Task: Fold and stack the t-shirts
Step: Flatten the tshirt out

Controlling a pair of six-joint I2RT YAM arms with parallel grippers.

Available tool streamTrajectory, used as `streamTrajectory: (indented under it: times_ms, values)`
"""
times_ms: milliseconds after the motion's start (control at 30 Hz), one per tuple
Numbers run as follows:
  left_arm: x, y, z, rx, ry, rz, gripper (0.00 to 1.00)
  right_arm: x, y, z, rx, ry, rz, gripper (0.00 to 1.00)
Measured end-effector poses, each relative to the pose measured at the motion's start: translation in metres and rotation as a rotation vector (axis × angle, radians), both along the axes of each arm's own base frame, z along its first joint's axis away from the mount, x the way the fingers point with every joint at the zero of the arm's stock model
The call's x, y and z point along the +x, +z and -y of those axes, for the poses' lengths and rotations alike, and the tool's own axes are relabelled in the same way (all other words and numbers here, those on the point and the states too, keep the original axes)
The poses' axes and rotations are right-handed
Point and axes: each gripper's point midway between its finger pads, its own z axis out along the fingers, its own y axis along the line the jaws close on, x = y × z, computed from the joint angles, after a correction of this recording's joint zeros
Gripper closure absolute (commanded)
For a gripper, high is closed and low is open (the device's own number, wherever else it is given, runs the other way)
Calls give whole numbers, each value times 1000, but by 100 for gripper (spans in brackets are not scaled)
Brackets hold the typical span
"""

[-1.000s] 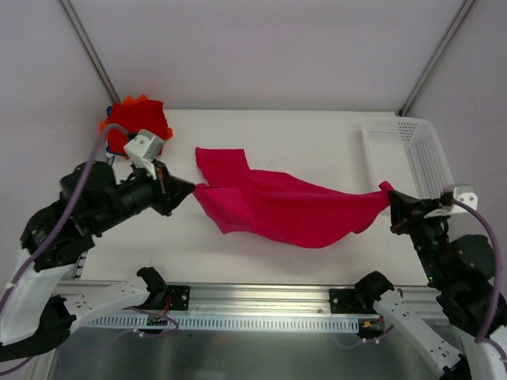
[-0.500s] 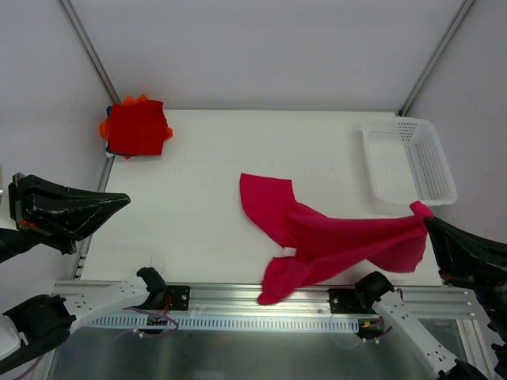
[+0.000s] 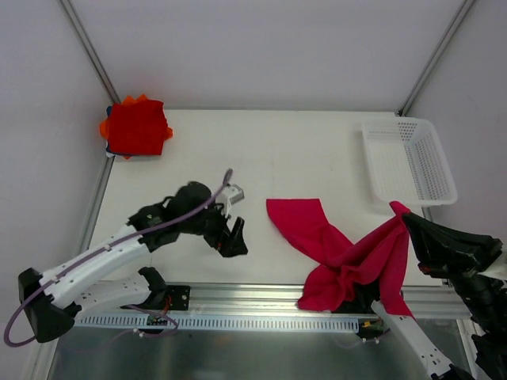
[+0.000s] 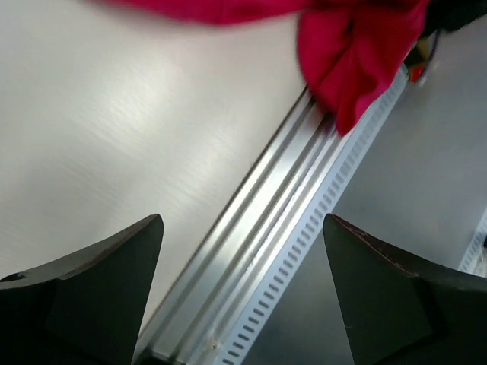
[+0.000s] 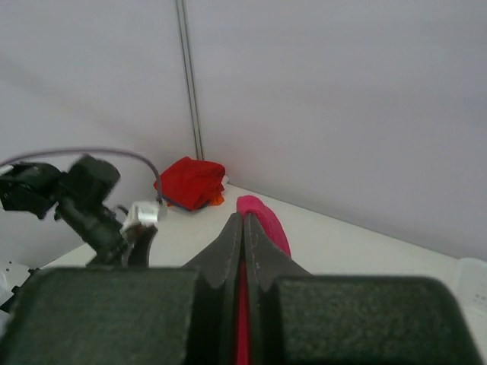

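Observation:
A crimson-pink t-shirt (image 3: 337, 249) lies crumpled at the table's front right, and one end droops over the front rail. My right gripper (image 3: 402, 218) is shut on its raised right corner; in the right wrist view the pink cloth (image 5: 265, 219) pokes out past the closed jaws (image 5: 243, 218). My left gripper (image 3: 234, 239) hovers open and empty over the front middle of the table, a hand's width left of the shirt. Its wrist view shows the spread fingers (image 4: 99, 285) and the shirt's hanging end (image 4: 354, 53). A folded stack of red and orange t-shirts (image 3: 136, 127) sits at the back left corner.
A white perforated basket (image 3: 409, 161) stands at the back right. The slotted aluminium rail (image 4: 285, 228) runs along the table's front edge under my left gripper. From the right wrist, the left arm (image 5: 87, 199) shows in front of the red stack (image 5: 192, 182).
My left gripper has let go of the shirt, opened, and swung in to the front middle. My right gripper has dragged the shirt right and forward, and it has collapsed over the front edge.

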Motion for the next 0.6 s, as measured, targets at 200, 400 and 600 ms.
streamTrajectory:
  times_ms: [200, 400, 600]
  values:
    - [-62, -109, 36, 115, -153, -231, 14, 15, -22, -4, -28, -18, -74, 100]
    - [-108, -106, 116, 65, -361, -177, 16, 30, -40, -4, -46, -54, -127, 99]
    - [-129, -120, 162, 40, -425, -175, 18, 44, -61, -4, -67, -85, -188, 99]
